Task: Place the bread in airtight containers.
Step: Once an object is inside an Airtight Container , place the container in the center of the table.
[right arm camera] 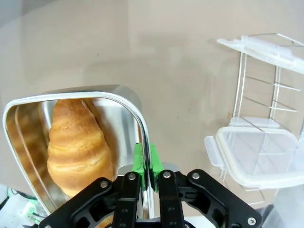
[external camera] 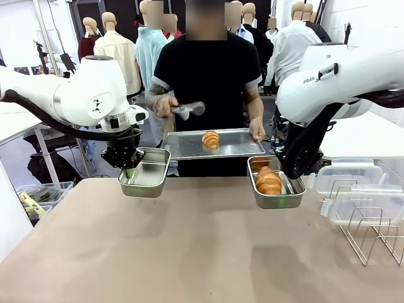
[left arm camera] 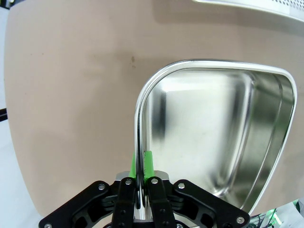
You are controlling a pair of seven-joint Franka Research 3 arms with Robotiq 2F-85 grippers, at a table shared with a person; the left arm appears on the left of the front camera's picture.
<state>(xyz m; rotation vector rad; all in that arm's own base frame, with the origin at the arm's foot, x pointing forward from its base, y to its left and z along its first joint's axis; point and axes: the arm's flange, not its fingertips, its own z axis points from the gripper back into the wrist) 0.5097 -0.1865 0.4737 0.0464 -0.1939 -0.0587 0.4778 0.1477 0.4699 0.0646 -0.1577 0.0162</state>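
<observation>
My left gripper (external camera: 128,170) is shut on the rim of an empty steel airtight container (external camera: 145,173) held above the table; in the left wrist view the green pads (left arm camera: 147,161) pinch the rim of that pan (left arm camera: 213,133). My right gripper (external camera: 294,177) is shut on the rim of a second container (external camera: 278,199) holding one bread roll (external camera: 268,181); the right wrist view has the roll (right arm camera: 76,142) inside the pan (right arm camera: 28,102). Another bread roll (external camera: 211,139) lies on the person's tray.
The person at the far side holds a flat perforated steel tray (external camera: 237,145) in one hand and tongs (external camera: 188,109) in the other. Clear snap lids (external camera: 353,189) rest on a wire rack (external camera: 372,237) at the right, with the lids (right arm camera: 261,152) beside my right gripper.
</observation>
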